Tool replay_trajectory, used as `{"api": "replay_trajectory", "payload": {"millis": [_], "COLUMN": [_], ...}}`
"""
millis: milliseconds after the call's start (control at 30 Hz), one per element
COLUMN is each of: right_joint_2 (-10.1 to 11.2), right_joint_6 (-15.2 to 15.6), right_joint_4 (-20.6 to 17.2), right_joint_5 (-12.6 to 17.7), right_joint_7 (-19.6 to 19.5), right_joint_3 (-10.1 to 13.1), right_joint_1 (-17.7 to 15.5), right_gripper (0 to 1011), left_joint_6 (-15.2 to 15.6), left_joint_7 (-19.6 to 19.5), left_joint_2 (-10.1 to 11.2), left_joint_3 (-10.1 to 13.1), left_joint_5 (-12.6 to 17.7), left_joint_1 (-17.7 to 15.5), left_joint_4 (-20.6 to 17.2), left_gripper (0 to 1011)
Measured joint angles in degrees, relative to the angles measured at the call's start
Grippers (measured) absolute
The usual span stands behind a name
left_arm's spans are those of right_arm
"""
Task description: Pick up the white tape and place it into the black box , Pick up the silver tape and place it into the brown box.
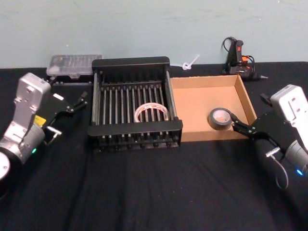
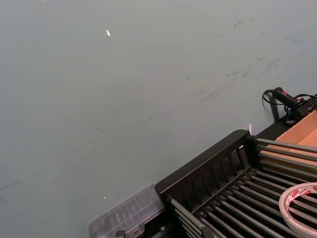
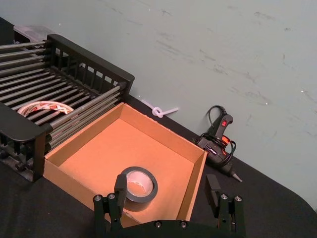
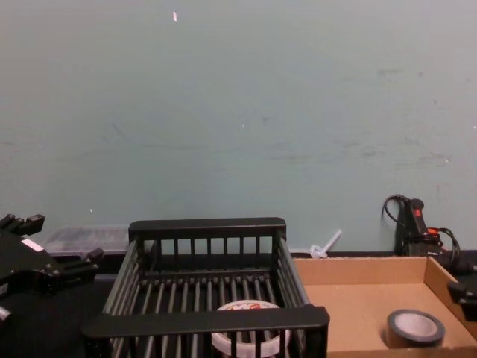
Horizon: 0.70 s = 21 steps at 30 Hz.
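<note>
The white tape (image 1: 151, 112) with red marks lies flat on the barred floor of the black box (image 1: 130, 61), toward its near right side; it also appears in the right wrist view (image 3: 44, 108) and the chest view (image 4: 250, 335). The silver tape (image 1: 221, 118) rests on the floor of the brown box (image 1: 202, 98), near its front right corner. My right gripper (image 1: 250, 109) hovers open just outside that corner, its fingers (image 3: 120, 184) spread wide above and to the right of the silver tape (image 3: 138, 187), holding nothing. My left gripper (image 1: 79, 102) is open and empty, left of the black box.
A clear plastic case (image 1: 74, 65) lies behind the black box at the left. A black glue gun (image 1: 238, 60) with its cord stands behind the brown box. A white zip tie (image 1: 190, 62) lies by the wall. Black cloth covers the table.
</note>
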Motion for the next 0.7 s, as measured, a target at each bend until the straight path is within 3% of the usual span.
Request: {"api": "replay_trajectory", "payload": {"millis": [700], "right_joint_2": [0.07], "right_joint_6": [0.08], "right_joint_4": [0.00], "right_joint_5": [0.10], "right_joint_7": [0.10], "right_joint_3": [-0.07], "right_joint_1": [0.13], "right_gripper": [1002], "left_joint_6": [0.00], "left_joint_7": [0.00], "left_joint_2": [0.00], "left_joint_3": [0.00], "left_joint_5": [0.00], "left_joint_1": [0.00], "left_joint_4": [0.00], "left_gripper": [1001]}}
